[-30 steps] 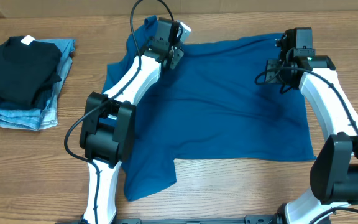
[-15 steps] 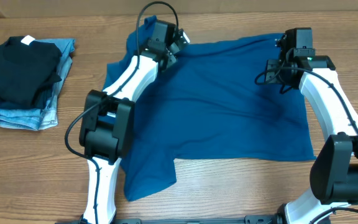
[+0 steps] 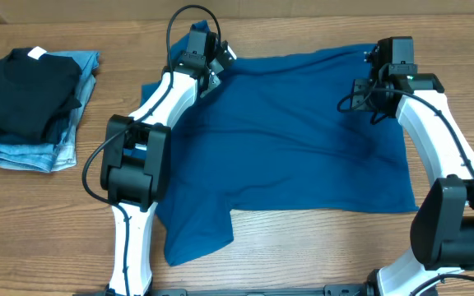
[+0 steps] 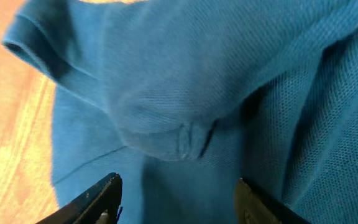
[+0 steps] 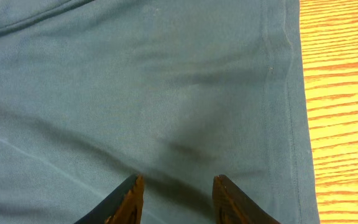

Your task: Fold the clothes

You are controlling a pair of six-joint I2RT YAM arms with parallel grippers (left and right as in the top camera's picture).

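Observation:
The teal-blue shirt [image 3: 295, 140] lies spread over the wooden table, one sleeve reaching toward the front left [image 3: 194, 234]. My left gripper [image 3: 214, 66] hovers at the shirt's far left corner. In the left wrist view it [image 4: 178, 186] is open, and a bunched fold with a stitched seam [image 4: 188, 137] lies just ahead of the fingers, with nothing between them. My right gripper [image 3: 374, 97] is over the shirt's far right part. Its wrist view shows it [image 5: 179, 183] open above flat fabric, close to the hemmed edge [image 5: 284, 93].
A black folded garment [image 3: 27, 86] with a white tag rests on light-blue jeans [image 3: 23, 154] at the far left of the table. Bare wood [image 5: 347, 93] runs along the shirt's right edge and beside its left sleeve [image 4: 11, 130].
My left gripper has moved left and down toward the shirt, and its jaws stand wider apart. The right arm and the shirt's lay look unchanged.

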